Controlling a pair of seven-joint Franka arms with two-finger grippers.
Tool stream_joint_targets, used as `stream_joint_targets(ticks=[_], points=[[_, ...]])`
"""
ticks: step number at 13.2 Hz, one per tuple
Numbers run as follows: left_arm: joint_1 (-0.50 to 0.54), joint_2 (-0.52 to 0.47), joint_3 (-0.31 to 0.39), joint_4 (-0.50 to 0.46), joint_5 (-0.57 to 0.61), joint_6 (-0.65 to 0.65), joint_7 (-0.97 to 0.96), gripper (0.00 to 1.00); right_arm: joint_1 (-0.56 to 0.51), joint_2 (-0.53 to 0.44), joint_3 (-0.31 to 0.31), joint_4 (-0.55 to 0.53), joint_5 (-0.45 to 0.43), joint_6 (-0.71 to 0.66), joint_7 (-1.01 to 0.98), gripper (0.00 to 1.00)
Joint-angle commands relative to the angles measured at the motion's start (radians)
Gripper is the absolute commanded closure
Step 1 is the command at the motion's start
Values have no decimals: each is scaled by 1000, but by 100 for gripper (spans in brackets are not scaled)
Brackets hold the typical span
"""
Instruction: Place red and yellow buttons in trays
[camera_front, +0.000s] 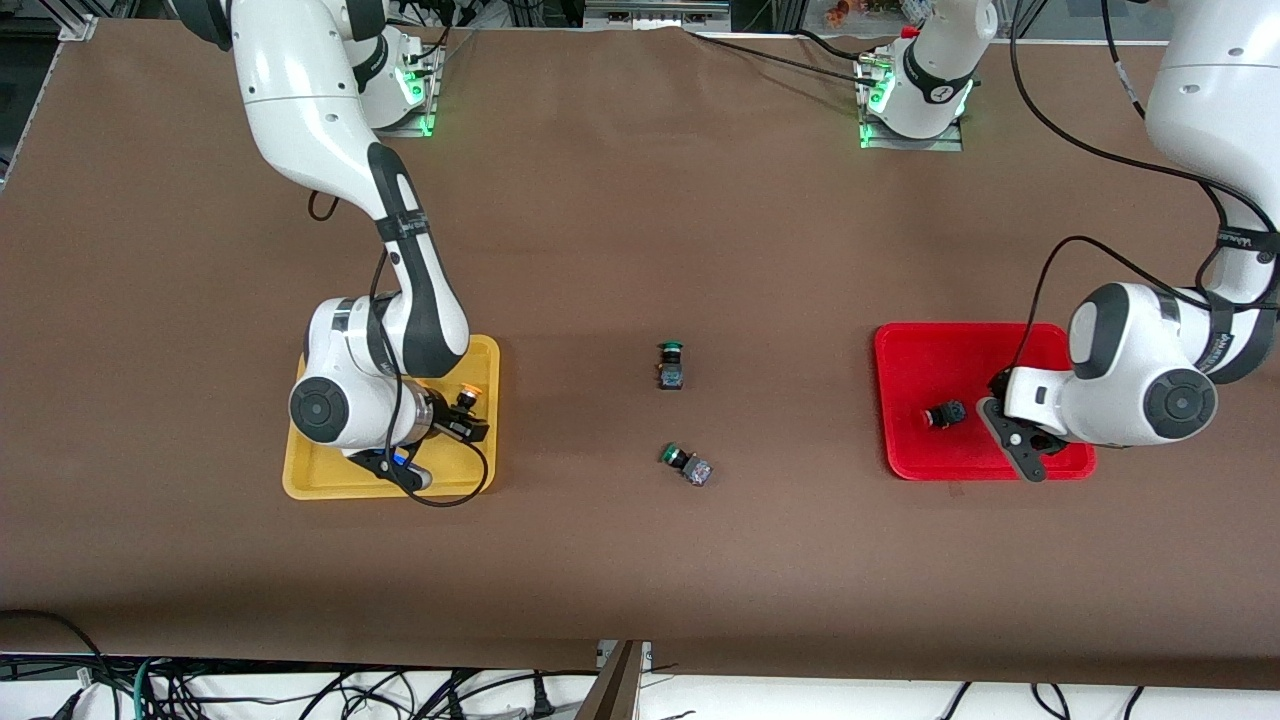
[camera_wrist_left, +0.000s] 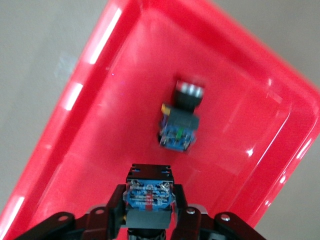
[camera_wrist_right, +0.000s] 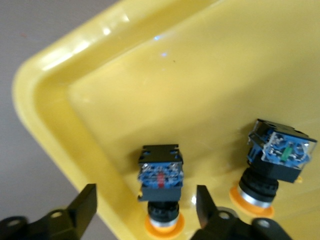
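2 yellow buttons (camera_wrist_right: 161, 190) in yellow tray (camera_wrist_right: 45, 130).

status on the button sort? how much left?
Done: two yellow-capped buttons sit in the yellow tray, right gripper open around one; one red-capped button lies in the red tray. In hand: left gripper is letting go of the last button over that tray. Left: releasing it.

Two buttons (camera_wrist_right: 160, 175) in one tray (camera_wrist_right: 45, 125), two more (camera_wrist_left: 181, 122) in the other tray (camera_wrist_left: 100, 75)
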Motion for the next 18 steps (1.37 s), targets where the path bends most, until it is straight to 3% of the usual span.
stream_joint_targets(ticks=[1, 3, 4, 8, 11, 14, 16, 18], points=[[5, -2, -23, 5, 1, -4, 51, 0, 13, -99, -3, -44, -5, -1, -6, 1], [-5, -21, -38, 12, 0, -30, 17, 0, 21, -151, -9, -44, -34, -41, -4, 1], [-8, -41, -71, 16, 0, -64, -45, 0, 32, -186, -8, -47, -92, -58, -3, 1], [-5, -168, -197, 78, -64, -341, -495, 0, 58, -335, -14, -55, -215, -191, -24, 1], [-5, -218, -228, 216, -91, -548, -731, 0, 56, -441, -29, -56, -275, -306, -85, 1], [1, -290, -221, 252, -100, -592, -883, 0, 56, -519, -76, -66, -275, -376, -205, 1], [-46, -368, -140, 227, -105, -548, -889, 0, 56, -593, -107, -131, -277, -390, -269, 1], [-212, -477, 94, 137, -133, -463, -895, 0, 56, -653, -132, -196, -301, -386, -311, 1]])
